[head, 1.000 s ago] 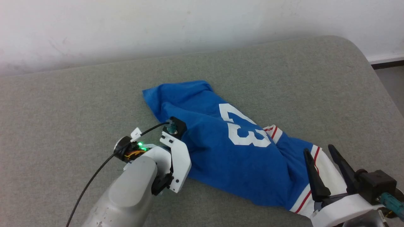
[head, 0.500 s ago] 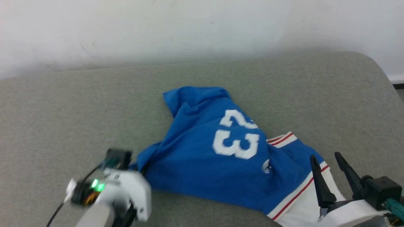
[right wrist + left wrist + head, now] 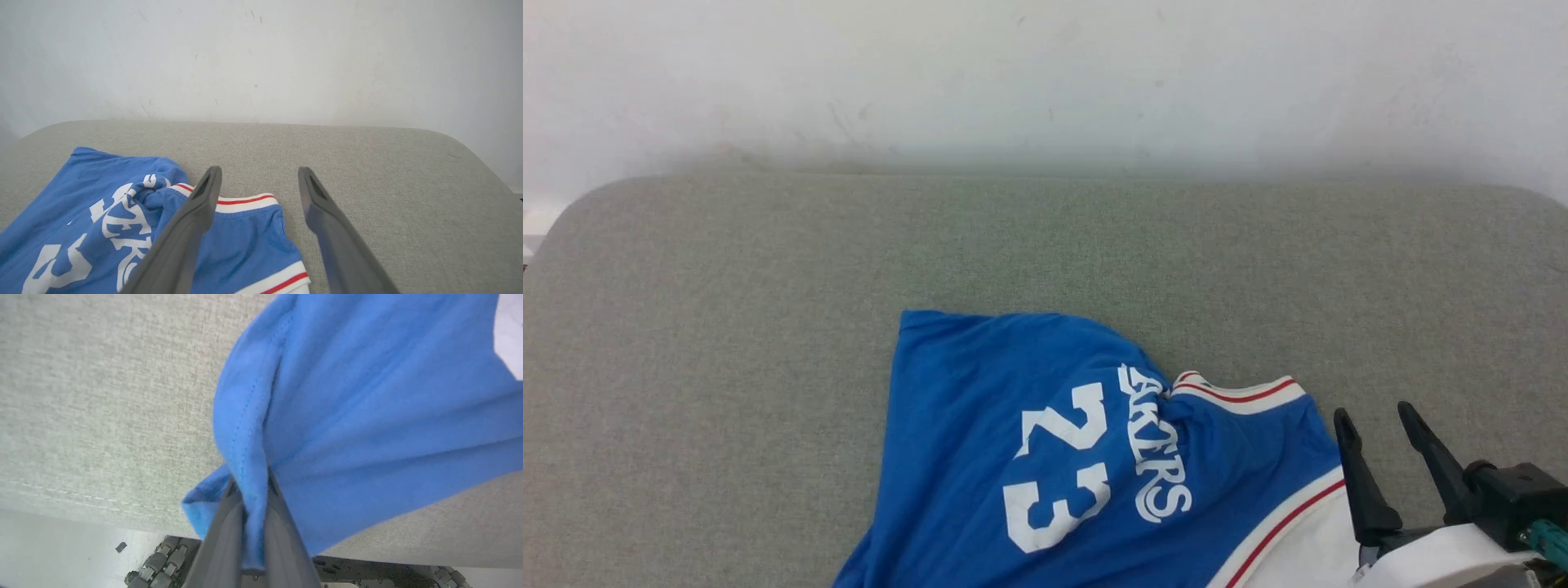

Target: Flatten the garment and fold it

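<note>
From where I stood, the garment (image 3: pixel 1029 457) lay on the grey padded surface (image 3: pixel 727 327), toward its near edge and a little right of the middle, with the pale wall (image 3: pixel 1045 73) behind. The head view gave the front of it plainly: a royal-blue body, a white 23, and white lettering that read "AKERS" where the cloth bunched up near the collar. A white band with a red stripe ran along that collar, and a second striped band bordered a white sleeve at the near right corner.

The right gripper (image 3: pixel 1374 411) hung just beside that sleeve with its two dark fingers spread apart and nothing between them. Its own wrist view looked along those fingers (image 3: pixel 192 220) toward the wall. One finger crossed in front of the blue cloth, and I couldn't tell whether it touched. The striped collar band lay beyond the gap.

The left wrist view told what the other two left unsaid. The left gripper (image 3: pixel 251 482) was clenched on a fold of the blue hem, the stitched edge running up out of the closed fingers. The rest of the cloth (image 3: pixel 367 396) draped away up and to the right across the padding. A white patch sat at the top right corner of that view, and I couldn't tell what part of the shirt it was. Below the pad's edge that view also caught a pale floor (image 3: pixel 61 547) and a row of small grey rollers (image 3: pixel 163 559).
</note>
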Motion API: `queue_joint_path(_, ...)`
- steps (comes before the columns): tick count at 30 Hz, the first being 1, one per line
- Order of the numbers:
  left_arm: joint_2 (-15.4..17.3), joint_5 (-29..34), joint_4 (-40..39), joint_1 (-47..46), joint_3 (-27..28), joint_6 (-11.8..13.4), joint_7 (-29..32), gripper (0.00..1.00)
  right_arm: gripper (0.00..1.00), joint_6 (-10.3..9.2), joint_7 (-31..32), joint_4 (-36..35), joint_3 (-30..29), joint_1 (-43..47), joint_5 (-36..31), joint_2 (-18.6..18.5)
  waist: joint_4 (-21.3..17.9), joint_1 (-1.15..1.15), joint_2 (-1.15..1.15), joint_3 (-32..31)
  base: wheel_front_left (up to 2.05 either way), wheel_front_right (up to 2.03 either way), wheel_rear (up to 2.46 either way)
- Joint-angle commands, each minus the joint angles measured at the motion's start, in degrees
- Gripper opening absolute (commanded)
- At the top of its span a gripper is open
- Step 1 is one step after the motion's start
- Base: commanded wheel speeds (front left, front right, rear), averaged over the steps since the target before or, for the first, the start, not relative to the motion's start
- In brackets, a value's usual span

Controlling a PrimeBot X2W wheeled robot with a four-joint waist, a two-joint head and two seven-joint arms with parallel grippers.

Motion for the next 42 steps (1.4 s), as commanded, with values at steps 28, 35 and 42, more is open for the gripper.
queue_joint_path(28,-4.7,5.1,29.5,-56.4,-9.3,-21.0,1.4,1.0,1.0,-0.04,-1.2,0.0,1.9,-5.5,2.0,0.1,-12.9,0.01,0.0,10.7,0.0,0.0,0.0)
queue_joint_path(35,-3.5,5.2,42.0,-61.9,-13.8,-23.8,10.3,1.0,1.0,-0.04,-2.5,2.5,2.6,-7.5,3.2,0.1,-14.6,0.01,0.0,13.3,0.0,0.0,0.0)
queue_joint_path(42,-0.2,4.2,47.2,-60.8,-17.2,-24.6,18.5,0.72,1.0,-0.04,-3.6,4.5,0.7,-8.2,4.9,0.1,-15.4,0.01,0.0,13.8,0.0,0.0,0.0)
